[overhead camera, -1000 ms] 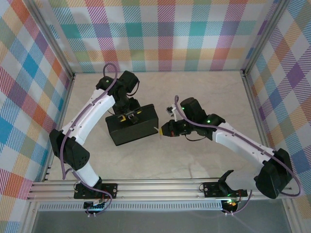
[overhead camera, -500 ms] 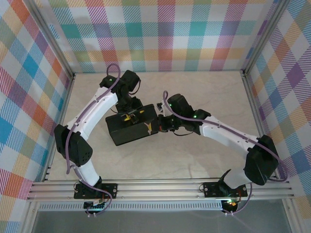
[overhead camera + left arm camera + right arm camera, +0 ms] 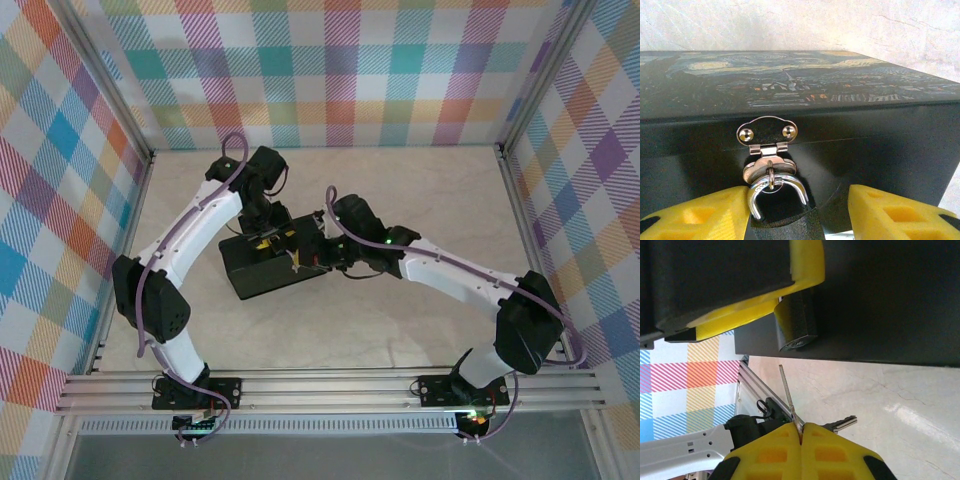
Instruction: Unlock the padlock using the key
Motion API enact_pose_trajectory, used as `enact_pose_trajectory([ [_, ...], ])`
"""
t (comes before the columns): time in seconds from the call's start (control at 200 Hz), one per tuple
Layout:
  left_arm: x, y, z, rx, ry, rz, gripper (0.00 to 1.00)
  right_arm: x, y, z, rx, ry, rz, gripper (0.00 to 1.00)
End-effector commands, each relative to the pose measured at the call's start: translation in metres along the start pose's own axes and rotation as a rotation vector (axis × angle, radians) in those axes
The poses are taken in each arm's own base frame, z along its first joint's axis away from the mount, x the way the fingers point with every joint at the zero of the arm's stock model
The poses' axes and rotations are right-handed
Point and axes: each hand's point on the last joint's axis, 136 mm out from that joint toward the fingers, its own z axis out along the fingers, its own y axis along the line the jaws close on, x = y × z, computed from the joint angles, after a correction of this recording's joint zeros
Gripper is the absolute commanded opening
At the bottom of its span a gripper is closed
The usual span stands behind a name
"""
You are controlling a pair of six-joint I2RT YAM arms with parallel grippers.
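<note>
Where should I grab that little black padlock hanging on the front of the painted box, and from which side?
Probably pinch the small black padlock across the side faces of its body, below the silver shackle, approaching square to the front wall of the black box. It hangs from the silver hasp with its keyhole end free, so a sideways pinch steadies it without covering the keyhole.

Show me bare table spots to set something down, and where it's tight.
Free: the far right table, between the back wall and the right arm; also the near strip between the box and the front rail. Crowded: the box's top, where the left gripper, the right gripper with the key, and the padlock meet.
</note>
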Motion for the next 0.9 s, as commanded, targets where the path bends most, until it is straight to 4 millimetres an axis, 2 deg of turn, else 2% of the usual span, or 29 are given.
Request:
enact_pose_trajectory([
  [0.0,0.006,0.006,0.003,0.003,0.025,0.010,0.55,-0.002,-0.002,0.009,0.017,-0.037,0.052,0.00],
  [0.115,0.002,0.006,-0.003,0.006,-0.004,0.012,0.57,0.000,-0.005,0.014,0.021,-0.051,0.075,0.00],
  [0.225,0.005,0.006,-0.002,0.010,0.011,0.014,0.56,0.000,-0.010,0.016,0.041,-0.062,0.091,0.00],
  [0.415,0.006,0.016,-0.005,-0.017,-0.011,0.032,0.60,-0.003,-0.016,0.015,0.067,-0.083,0.088,0.00],
  [0.595,0.007,0.014,-0.008,-0.009,-0.002,0.035,0.64,-0.006,-0.014,0.020,0.056,-0.082,0.086,0.00],
  [0.895,0.016,0.022,-0.002,-0.028,0.033,0.027,0.61,-0.012,-0.007,0.026,0.017,-0.097,0.098,0.00],
])
